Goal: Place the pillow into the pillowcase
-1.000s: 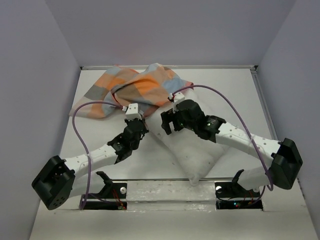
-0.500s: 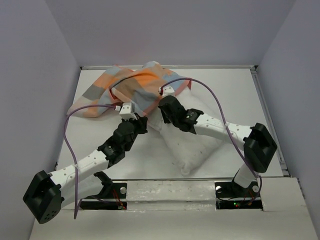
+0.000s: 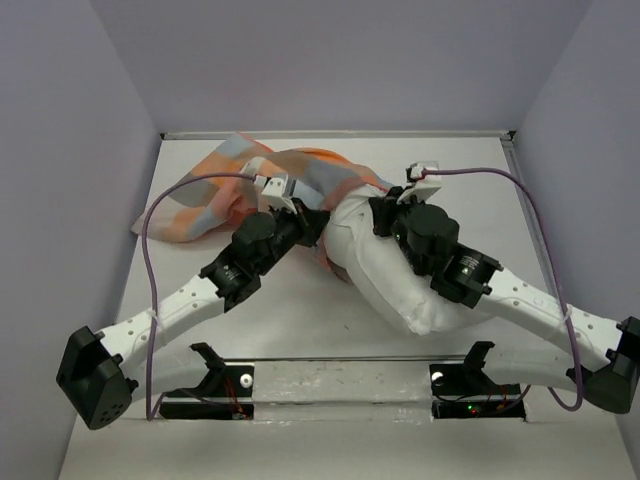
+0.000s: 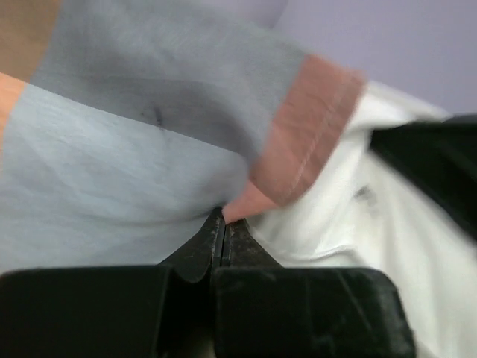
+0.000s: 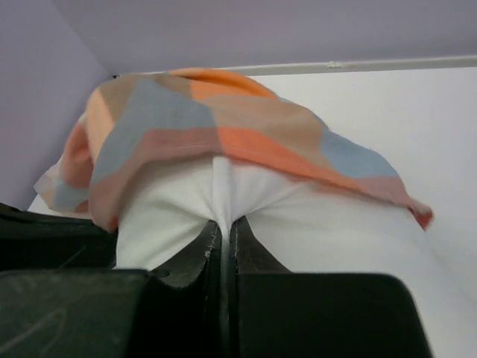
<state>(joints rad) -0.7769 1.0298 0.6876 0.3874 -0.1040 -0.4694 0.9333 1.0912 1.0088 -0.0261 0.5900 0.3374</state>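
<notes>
Partly checked pillowcase (image 3: 262, 187) over white pillow (image 3: 395, 285)

Pillowcase (image 3: 200, 205): large checks of orange, light blue and grey-tan. Hem band a duller salmon-red, seen close in the left wrist view, beside a wide light-blue check and a grey one.
Pillow (image 3: 380, 285): plain white all over.
Surface (image 3: 300, 310): plain off-white.
Left fingers (image 4: 195, 257), right fingers (image 5: 186, 257): matte black.
Left arm (image 3: 180, 305), right arm (image 3: 540, 305): white links, black joints and wrist housings.
Cables (image 3: 147, 260): purple.
Walls (image 3: 70, 120): pale lavender.
</notes>
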